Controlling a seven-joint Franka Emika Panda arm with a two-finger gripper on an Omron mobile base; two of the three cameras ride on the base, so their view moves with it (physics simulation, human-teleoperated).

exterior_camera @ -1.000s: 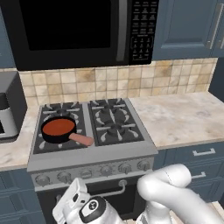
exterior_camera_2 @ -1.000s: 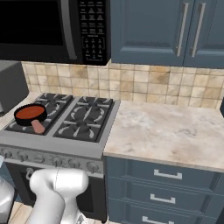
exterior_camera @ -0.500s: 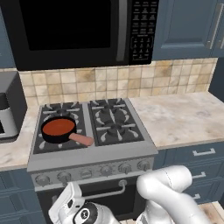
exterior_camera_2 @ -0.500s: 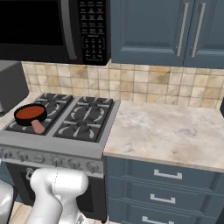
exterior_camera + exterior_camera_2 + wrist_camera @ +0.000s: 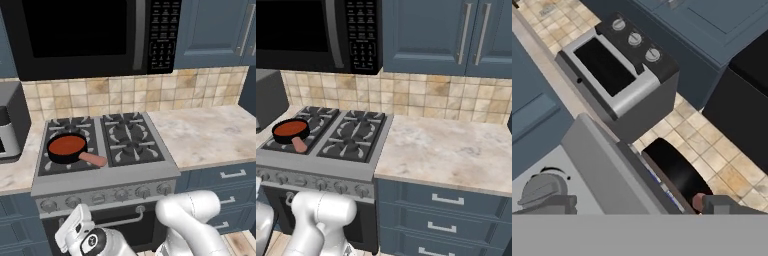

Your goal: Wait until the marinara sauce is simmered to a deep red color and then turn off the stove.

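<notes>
A: Gripper (image 5: pixel 637 204) first, please. How does it stand?

B: Its two grey fingertips (image 5: pixel 727 204) are far apart, one at each lower side of the hand view, so the jaws are spread wide. Nothing is between them and they touch nothing.

A: What is just before it?

B: One round knob (image 5: pixel 542 189) on the front panel of the stove (image 5: pixel 107 177) is near the one fingertip. Near the other fingertip I see the black pan (image 5: pixel 679 172) from the side, with the end of its pinkish handle (image 5: pixel 698 201).

A: And the marinara sauce?

B: The marinara sauce (image 5: pixel 66 145) fills this pan, which sits on the front left burner, near the front left corner of the stove top. It is a flat orange-red disc. The handle points to the front edge, toward the middle of the stove.

A: What more is around?

B: The toaster oven (image 5: pixel 619 72) with three knobs stands on the counter (image 5: pixel 207 132) to the left of the stove. A black microwave (image 5: pixel 85 35) hangs over the stove, and blue cabinets (image 5: pixel 446 35) are beside it.

A: Any brand or writing?

B: The microwave has a keypad (image 5: pixel 161 35) with small light marks, but they are too small to read. I find no brand name.
</notes>
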